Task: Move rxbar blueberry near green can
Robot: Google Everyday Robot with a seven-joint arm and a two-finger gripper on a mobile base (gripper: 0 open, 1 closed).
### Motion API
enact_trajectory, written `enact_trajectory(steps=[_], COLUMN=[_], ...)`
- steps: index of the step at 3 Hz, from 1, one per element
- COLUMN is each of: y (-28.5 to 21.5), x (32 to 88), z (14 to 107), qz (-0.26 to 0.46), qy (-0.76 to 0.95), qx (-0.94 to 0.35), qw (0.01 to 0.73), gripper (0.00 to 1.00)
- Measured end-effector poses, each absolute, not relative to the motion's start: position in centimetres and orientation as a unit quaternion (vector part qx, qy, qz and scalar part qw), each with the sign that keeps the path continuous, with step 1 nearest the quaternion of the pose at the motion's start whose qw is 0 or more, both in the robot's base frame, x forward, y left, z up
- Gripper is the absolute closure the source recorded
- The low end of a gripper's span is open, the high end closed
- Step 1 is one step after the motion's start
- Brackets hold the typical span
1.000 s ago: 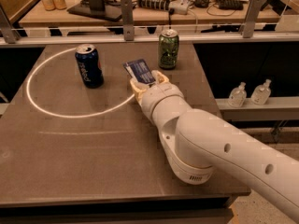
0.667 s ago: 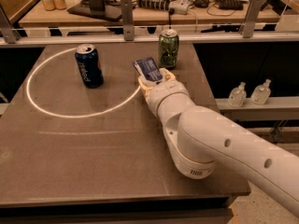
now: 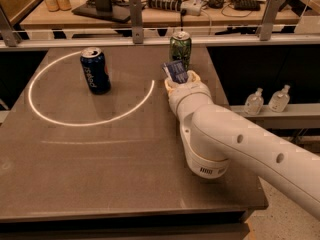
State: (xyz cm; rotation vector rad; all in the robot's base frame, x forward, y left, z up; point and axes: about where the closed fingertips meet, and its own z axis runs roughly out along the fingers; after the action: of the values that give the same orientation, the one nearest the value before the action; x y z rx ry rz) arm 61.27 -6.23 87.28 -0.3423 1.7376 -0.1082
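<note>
The rxbar blueberry [image 3: 175, 71], a flat dark navy bar with pale text, is in my gripper [image 3: 180, 80], tilted up off the table. The gripper's pale fingers are opening around its lower end. The green can [image 3: 180, 48] stands upright at the table's far right, just behind the bar, a short gap away. My white arm reaches in from the lower right.
A dark blue soda can [image 3: 95, 70] stands upright at the far left inside a bright ring of light. The dark table [image 3: 90, 159] ends close to the right of the gripper. Two small clear bottles [image 3: 266, 100] sit on a shelf at the right. A cluttered bench lies behind a rail.
The gripper has carried the bar back and to the right, from the table's middle toward the green can. The cans have not moved.
</note>
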Motion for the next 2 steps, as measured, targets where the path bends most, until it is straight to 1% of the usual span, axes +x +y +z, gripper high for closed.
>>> enact_trajectory(steps=[2], y=[-7.12], x=[61.67], z=[86.71], qz=[-0.063], qy=[0.766], qx=[-0.137], qw=[0.625], gripper=[0.28])
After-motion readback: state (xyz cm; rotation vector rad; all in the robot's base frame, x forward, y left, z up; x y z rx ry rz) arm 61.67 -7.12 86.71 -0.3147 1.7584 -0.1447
